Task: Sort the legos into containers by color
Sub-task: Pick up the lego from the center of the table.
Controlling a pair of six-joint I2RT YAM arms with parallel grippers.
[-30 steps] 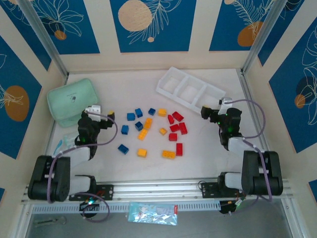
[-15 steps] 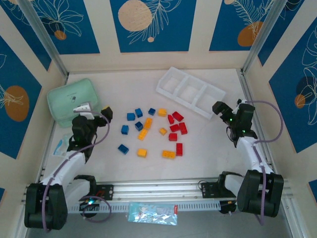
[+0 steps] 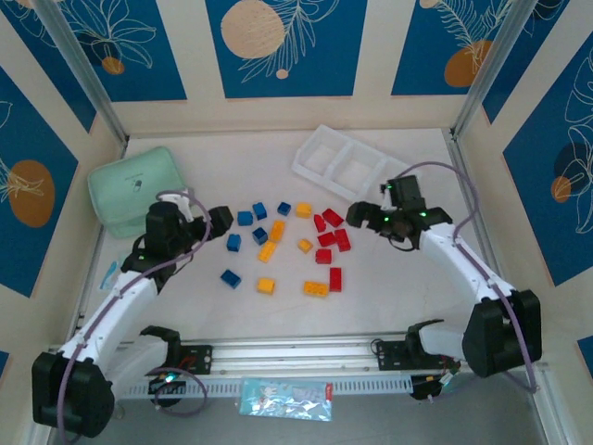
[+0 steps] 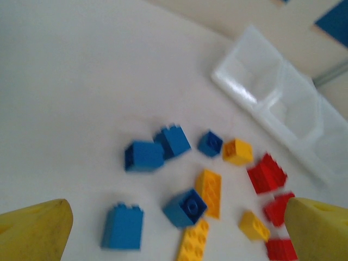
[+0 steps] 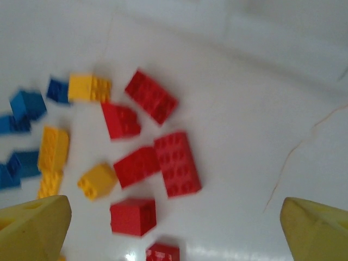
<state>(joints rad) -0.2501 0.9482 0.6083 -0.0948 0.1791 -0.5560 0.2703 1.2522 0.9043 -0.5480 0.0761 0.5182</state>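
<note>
Tray [image 3: 326, 156]: long, white plastic, three square compartments in a row with thin dividers; it lies at an angle on the far part of the table [image 3: 389, 297].
Legos [image 3: 305, 245]: small studded bricks, about eighteen counted, scattered loose on the table on the tray's near side, all of them outside the tray.
Red legos [image 3: 333, 217]: about six, the group closest to the tray, just off its near long edge; some touch one another.
Yellow-orange legos [image 3: 268, 250]: about six, spread between the red and blue groups; one lies near the tray's left end, two lie farthest from the tray on the near side.
Blue legos [image 3: 246, 218]: about six, the group farthest from the tray, off to its left; one sits alone nearer the arm bases.
Left fingers [image 3: 220, 220]: spread wide, holding nothing. They are well to the left of the tray, just past the blue group; in the left wrist view the yellow tips stand in both lower corners, with blue and yellow-orange legos between them.
Right fingers [image 3: 357, 215]: spread wide, nothing between them. They are just off the tray's near edge, beside the red group; the right wrist view looks down on the red legos.
Right arm: its wrist overlaps the tray's right end in the top view.
Case [image 3: 136, 190]: mint green, rounded, well apart from the tray, far to its left.
</note>
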